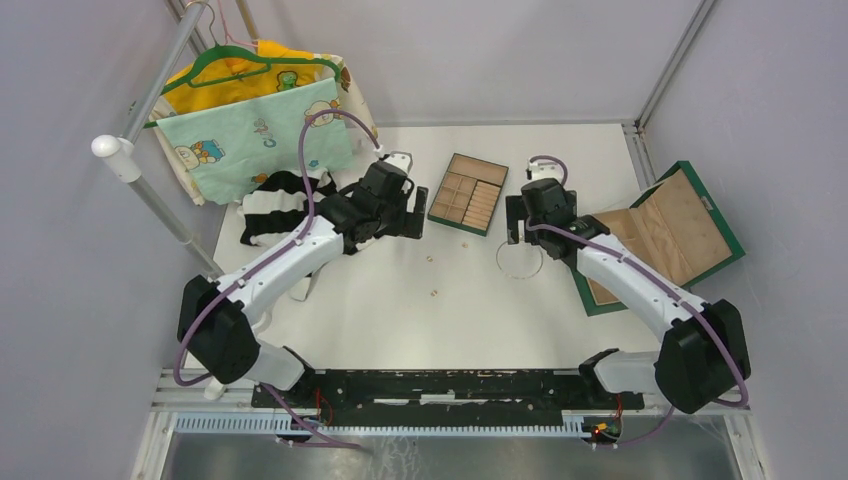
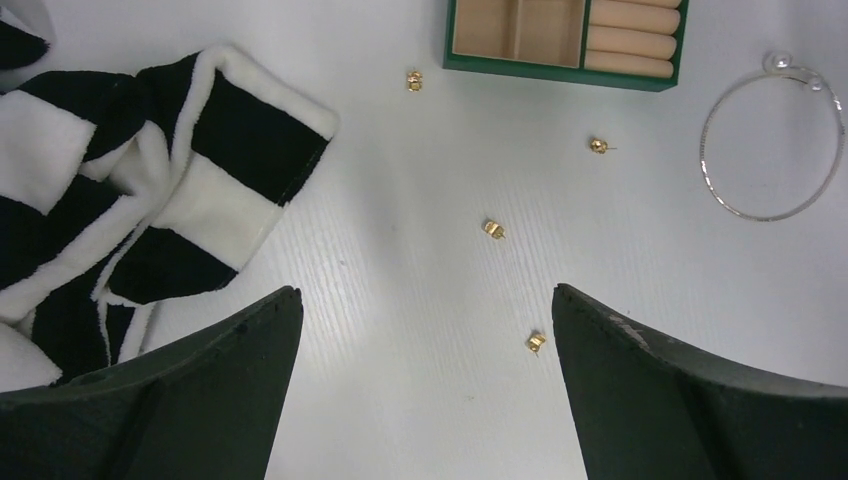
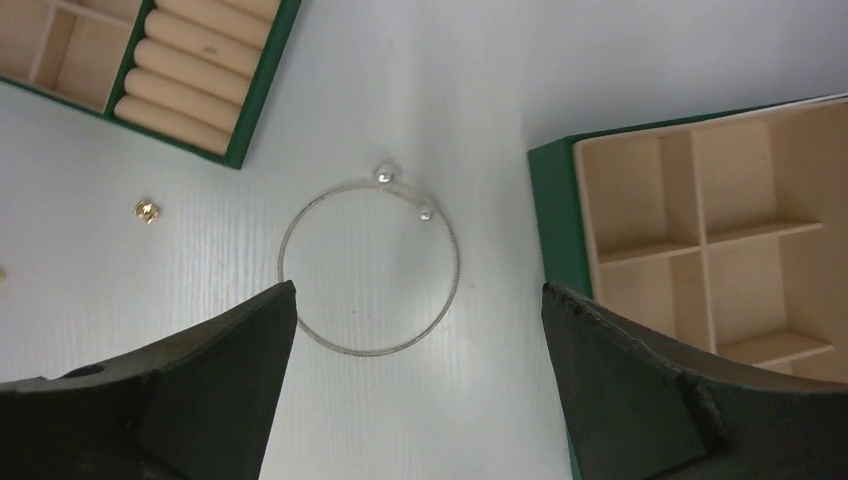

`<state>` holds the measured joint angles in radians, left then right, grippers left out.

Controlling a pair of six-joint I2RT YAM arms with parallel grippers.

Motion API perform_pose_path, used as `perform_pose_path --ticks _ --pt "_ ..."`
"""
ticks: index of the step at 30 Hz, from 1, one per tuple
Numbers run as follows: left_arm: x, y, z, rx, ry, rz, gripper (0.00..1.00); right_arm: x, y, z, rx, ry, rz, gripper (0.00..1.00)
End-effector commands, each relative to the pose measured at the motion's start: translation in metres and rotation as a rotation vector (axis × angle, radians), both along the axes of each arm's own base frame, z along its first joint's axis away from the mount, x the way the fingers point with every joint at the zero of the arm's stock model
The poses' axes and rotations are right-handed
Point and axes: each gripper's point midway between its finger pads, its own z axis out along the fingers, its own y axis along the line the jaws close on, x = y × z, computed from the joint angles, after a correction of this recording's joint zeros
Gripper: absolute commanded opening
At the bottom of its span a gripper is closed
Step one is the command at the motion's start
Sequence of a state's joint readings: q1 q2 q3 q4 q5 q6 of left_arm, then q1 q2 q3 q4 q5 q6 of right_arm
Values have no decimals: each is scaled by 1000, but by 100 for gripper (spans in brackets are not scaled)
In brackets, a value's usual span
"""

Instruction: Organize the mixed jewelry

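Silver wire forms the hoop (image 3: 383, 175), which lies flat on the white worktop (image 1: 400, 320) between the tray (image 3: 240, 150) and the larger open box (image 3: 553, 220), touching neither. The right gripper (image 3: 417, 290) hangs directly above it with its jaws spread wide and holding nothing. The gap is about as broad as the hoop, so this looks like a line-up for a pick. A wire this thin and flat gives the fingers little to bite on, and I judge a pinch across one side of the rim safer than a squeeze across the whole ring.

Four gold pieces (image 2: 494, 229) lie scattered on the bare worktop below the left gripper (image 2: 425, 292), which is also fully open and empty. One sits just beside its right finger, another close to the tray's green rim. Their spread suggests they must be taken one at a time.

The tray sits between the two arms, within either's reach, which suits it as the drop point. Its compartments appear empty, so sorting has seemingly not begun. A striped cloth (image 2: 200, 180) lies off to the left, clear of the jewelry.
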<state>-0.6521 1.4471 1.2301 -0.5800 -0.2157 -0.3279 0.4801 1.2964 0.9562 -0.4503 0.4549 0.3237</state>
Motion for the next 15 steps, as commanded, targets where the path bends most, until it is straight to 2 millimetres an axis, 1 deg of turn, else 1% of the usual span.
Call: perform_pose_path --ticks 1,4,6,10,12,15 --pt "11 6 7 -11 -33 77 100 8 47 0 161 16 173 98" --pt "13 14 1 -21 -1 124 100 11 73 -13 178 73 236 98" --pt "14 24 -2 -32 12 174 100 14 90 -18 167 92 263 98" --pt "16 46 10 -15 -60 265 100 20 109 -37 187 128 267 95" --pt "15 54 13 1 -77 279 100 22 115 -47 196 144 266 90" --pt "10 58 11 24 -64 282 100 25 126 -58 191 165 292 81"
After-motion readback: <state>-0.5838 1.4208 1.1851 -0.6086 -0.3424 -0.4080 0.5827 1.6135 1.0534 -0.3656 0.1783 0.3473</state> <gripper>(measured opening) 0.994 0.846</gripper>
